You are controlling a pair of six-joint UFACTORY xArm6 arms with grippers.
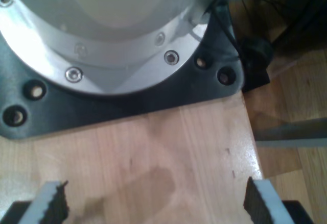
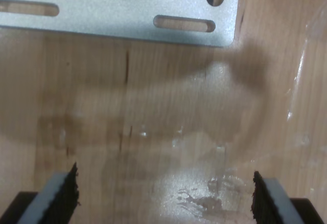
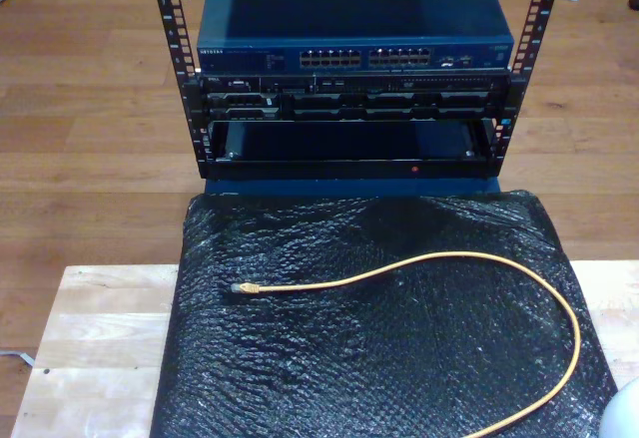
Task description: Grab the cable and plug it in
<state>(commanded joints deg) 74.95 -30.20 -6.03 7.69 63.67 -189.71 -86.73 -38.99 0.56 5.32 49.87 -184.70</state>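
Observation:
The orange-yellow cable (image 3: 449, 258) lies in a wide loop on a black bubble-wrap mat (image 3: 329, 358) in the exterior view, its small clear plug (image 3: 245, 286) pointing to that view's left. Beyond the mat stands a rack with a blue network switch (image 3: 354, 34) showing rows of ports (image 3: 364, 58). My first gripper (image 1: 153, 203) is open over bare wooden tabletop, close to an arm's round metal base (image 1: 102, 35) on a black plate. My second gripper (image 2: 166, 196) is open too, above wood near a silver slotted plate (image 2: 127, 9). Nothing sits between either pair of fingers.
The wooden table (image 3: 90, 348) shows bare at both sides of the mat in the exterior view. Its edge (image 1: 253, 132) runs beside my first gripper, with floor and black wires beyond. A white rounded arm part (image 3: 624, 413) shows at the exterior view's lower right corner.

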